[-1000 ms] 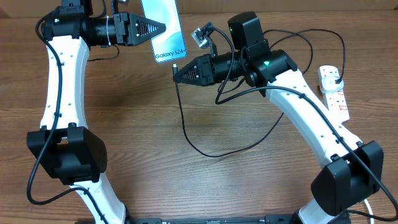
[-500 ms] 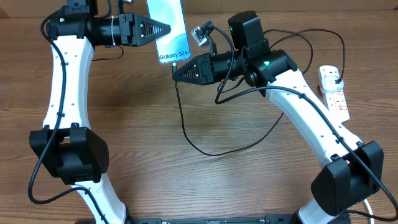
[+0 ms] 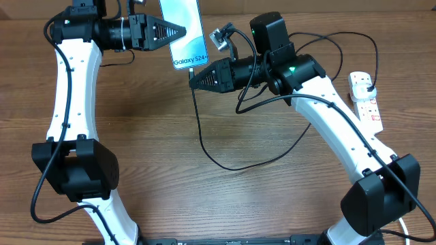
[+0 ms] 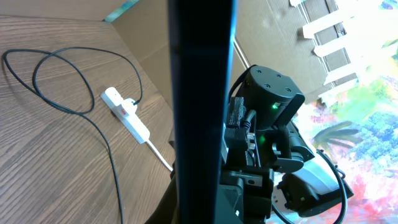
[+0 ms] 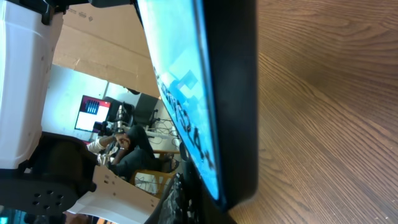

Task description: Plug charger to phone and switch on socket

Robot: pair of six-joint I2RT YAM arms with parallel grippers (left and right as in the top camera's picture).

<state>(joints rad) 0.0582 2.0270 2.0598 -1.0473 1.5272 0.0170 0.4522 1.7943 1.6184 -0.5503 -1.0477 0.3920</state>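
The phone (image 3: 185, 30) is held up off the table at the back, its light blue screen facing up and its "Galaxy S24" band toward the right arm. My left gripper (image 3: 176, 32) is shut on its left edge. In the left wrist view the phone (image 4: 202, 93) is a dark edge-on band. My right gripper (image 3: 193, 79) is shut on the connector end of the black charger cable (image 3: 204, 146), right below the phone's bottom edge. I cannot tell whether they touch. In the right wrist view the phone (image 5: 230, 93) slants across the middle. The white socket strip (image 3: 366, 102) lies far right.
The cable loops across the wooden table (image 3: 204, 204) to a white plug (image 3: 367, 83) in the strip's far end. The strip also shows in the left wrist view (image 4: 127, 115). A cardboard wall (image 3: 340, 5) runs along the back.
The left gripper carried the phone slightly right, closer to the right gripper's tip, then stopped. The right arm and cable have stayed still.
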